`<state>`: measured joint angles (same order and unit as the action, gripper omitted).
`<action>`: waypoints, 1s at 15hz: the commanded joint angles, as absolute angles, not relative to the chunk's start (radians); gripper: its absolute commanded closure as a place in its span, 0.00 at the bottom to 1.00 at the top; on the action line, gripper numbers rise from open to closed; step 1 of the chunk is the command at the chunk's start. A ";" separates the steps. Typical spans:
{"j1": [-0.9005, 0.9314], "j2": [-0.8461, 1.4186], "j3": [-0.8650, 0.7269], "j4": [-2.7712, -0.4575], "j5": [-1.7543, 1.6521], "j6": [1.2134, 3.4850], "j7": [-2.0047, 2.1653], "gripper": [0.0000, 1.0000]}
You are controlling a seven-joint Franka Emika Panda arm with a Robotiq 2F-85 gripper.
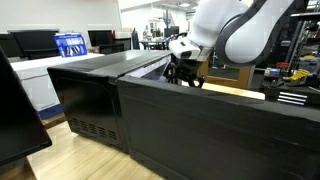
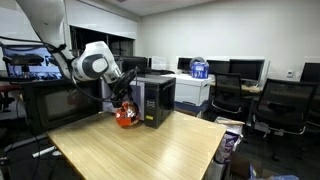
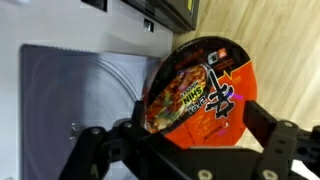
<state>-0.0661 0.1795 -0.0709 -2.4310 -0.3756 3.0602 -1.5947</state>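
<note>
- The noodle bowl sits on the table, just beside the microwave. It's centre-left in an exterior view, with its red printed lid up.
- The gripper hangs right over it, jaws spread wide on either side of the bowl and nothing gripped. I can't tell if the fingers touch the rim.
- I'd call this the line-up stage before a grasp.
- A pick would need the fingers low enough to catch the wall under the rim, then a gentle squeeze, since that cup looks flimsy.
- The microwave is close, at the top of the wrist view, so there's little side room.
- There's a grey panel at the left, and I can't tell what it is.
- Office chairs and a blue thing at the right are well apart.
</note>
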 commanded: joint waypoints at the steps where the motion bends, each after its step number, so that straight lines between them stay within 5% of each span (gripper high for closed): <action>1: -0.087 0.251 -0.069 -2.418 -0.378 3.199 -1.551 0.00; 7: -0.017 0.372 -0.173 -2.370 -0.354 3.362 -1.556 0.00; 8: -0.017 0.369 -0.172 -2.365 -0.356 3.286 -1.549 0.25; 13: -0.076 0.333 -0.084 -2.320 -0.342 3.027 -1.544 0.51; 15: -0.080 0.306 -0.073 -2.289 -0.357 2.904 -1.500 0.72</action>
<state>-0.0634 0.3299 -0.0983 -2.2898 -0.3649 3.0127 -1.5247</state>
